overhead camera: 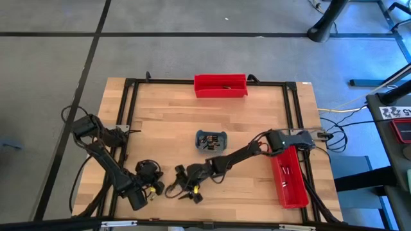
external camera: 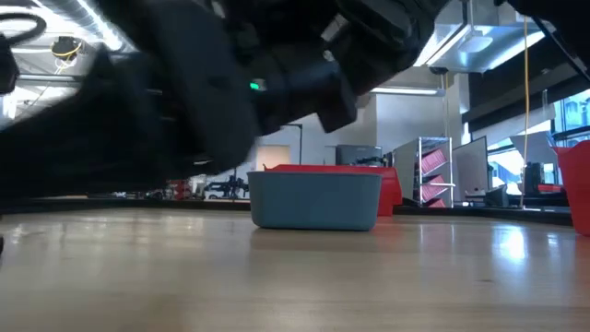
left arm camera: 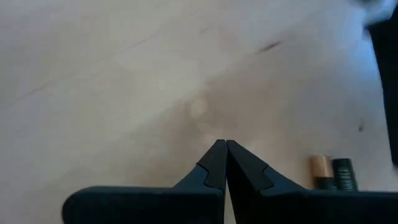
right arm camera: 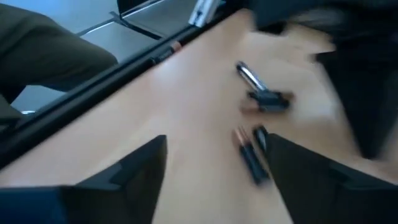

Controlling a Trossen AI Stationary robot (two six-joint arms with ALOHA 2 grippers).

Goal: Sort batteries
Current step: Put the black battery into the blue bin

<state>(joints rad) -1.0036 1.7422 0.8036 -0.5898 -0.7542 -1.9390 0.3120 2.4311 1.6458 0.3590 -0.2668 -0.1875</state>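
Observation:
Several small dark batteries (right arm camera: 250, 155) with copper ends lie loose on the wooden table near its near edge; in the high view they are a small cluster (overhead camera: 192, 196). My right gripper (right arm camera: 217, 171) (overhead camera: 182, 186) is open and low to the right of them, pointing toward a pair without touching. More batteries fill the grey-blue tray (overhead camera: 210, 140) (external camera: 313, 198) at the table's middle. My left gripper (left arm camera: 222, 148) (overhead camera: 156, 188) is shut, close above bare wood at the near left; two batteries lie beside it.
A red bin (overhead camera: 221, 85) stands at the far edge and holds a battery or two. Another red bin (overhead camera: 289, 176) lies along the right side. A black frame rail (overhead camera: 128, 115) borders the table. Both grippers sit close together near the near edge.

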